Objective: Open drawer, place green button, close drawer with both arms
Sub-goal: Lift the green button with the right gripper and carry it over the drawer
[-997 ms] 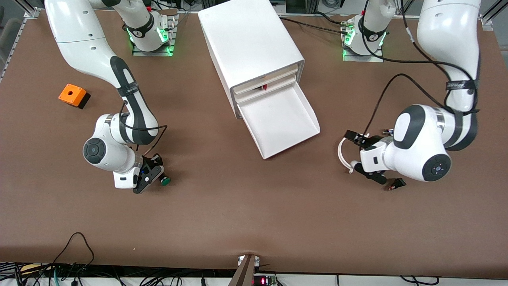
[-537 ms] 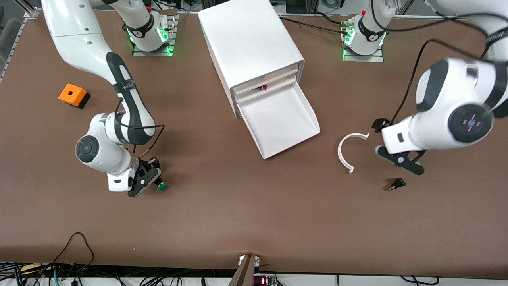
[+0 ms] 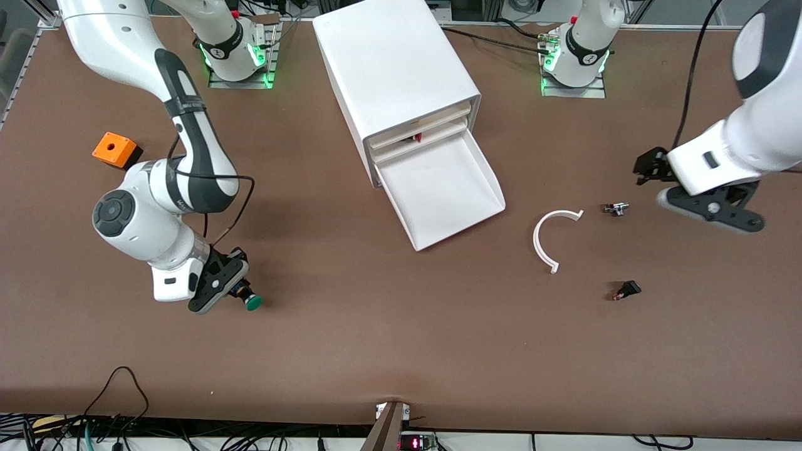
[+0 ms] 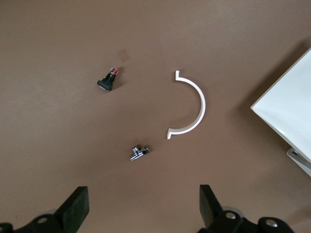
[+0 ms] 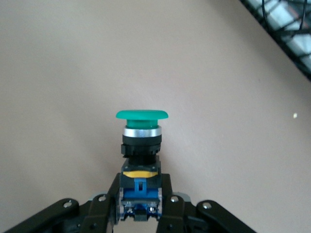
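Observation:
The drawer (image 3: 445, 188), lowest of the white cabinet (image 3: 395, 69), stands pulled out and holds nothing; its corner (image 4: 291, 107) shows in the left wrist view. My right gripper (image 3: 233, 290) is shut on the button's blue base, well above the table at the right arm's end. The button (image 3: 252, 302) hangs upside down, its green cap pointing away from the fingers. The right wrist view shows the button (image 5: 142, 141) clamped in the right gripper (image 5: 140, 196). My left gripper (image 3: 711, 212) hangs open over the left arm's end, and the left gripper (image 4: 143, 208) holds nothing.
An orange box with a hole (image 3: 114, 150) sits near the right arm. A white curved piece (image 3: 572, 215), a small metal part (image 3: 616, 208) and a small dark block (image 3: 626, 290) lie between the drawer and the left arm. Cables run along the front edge.
The left arm has risen and swung away from the white curved piece toward its own end, uncovering the small metal part. The right gripper has carried the button slightly toward the front camera.

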Controlling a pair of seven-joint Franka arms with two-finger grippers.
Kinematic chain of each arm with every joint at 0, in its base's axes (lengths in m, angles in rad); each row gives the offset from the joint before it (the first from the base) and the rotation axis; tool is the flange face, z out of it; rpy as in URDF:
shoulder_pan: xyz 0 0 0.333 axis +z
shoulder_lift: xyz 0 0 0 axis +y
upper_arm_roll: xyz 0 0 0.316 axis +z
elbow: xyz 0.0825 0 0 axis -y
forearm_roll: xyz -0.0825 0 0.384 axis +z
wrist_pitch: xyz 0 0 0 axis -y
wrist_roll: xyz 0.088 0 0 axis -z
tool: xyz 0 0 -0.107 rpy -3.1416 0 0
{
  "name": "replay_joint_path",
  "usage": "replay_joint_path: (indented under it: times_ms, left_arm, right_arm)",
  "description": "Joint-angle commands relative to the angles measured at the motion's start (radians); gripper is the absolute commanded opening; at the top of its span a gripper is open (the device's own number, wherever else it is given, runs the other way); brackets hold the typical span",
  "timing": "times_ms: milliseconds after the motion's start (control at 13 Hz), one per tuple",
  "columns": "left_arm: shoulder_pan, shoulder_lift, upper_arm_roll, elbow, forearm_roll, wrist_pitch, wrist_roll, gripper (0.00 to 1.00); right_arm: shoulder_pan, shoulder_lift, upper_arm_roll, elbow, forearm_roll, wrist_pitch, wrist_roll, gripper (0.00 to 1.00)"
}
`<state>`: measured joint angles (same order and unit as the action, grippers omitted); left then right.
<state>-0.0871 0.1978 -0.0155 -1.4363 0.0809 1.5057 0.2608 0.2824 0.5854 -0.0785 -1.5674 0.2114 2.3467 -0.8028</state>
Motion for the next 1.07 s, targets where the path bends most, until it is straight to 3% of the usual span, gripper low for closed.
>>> replay_joint_path:
  times_ms: [0,230,383,537,690,997]
  left_arm:
    - [0.059,-0.139,-0.012,-0.241,0.030,0.143,0.043,1.00]
    - [0.055,-0.136,-0.047,-0.221,0.030,0.096,-0.153,1.00]
    - [0.067,-0.117,-0.040,-0.191,0.008,0.109,-0.170,1.00]
    - [0.098,-0.042,-0.027,-0.089,-0.061,0.102,-0.154,1.00]
    - [0.099,-0.052,-0.038,-0.076,-0.070,0.100,-0.166,1.00]
    - [0.133,-0.061,-0.037,-0.087,-0.067,0.120,-0.158,1.00]
  right_arm:
    - [0.040,-0.024,-0.004,0.044,-0.009,-0.068,-0.013,0.24]
    - [0.116,-0.051,-0.004,0.076,-0.009,-0.156,-0.015,0.24]
    - [0.165,-0.073,-0.004,0.078,-0.009,-0.190,-0.015,0.24]
    - [0.225,-0.090,-0.006,0.079,-0.010,-0.198,-0.018,0.24]
    - [0.289,-0.090,-0.006,0.089,-0.018,-0.198,-0.039,0.24]
    - [0.428,-0.082,-0.007,0.138,-0.137,-0.239,-0.041,0.24]
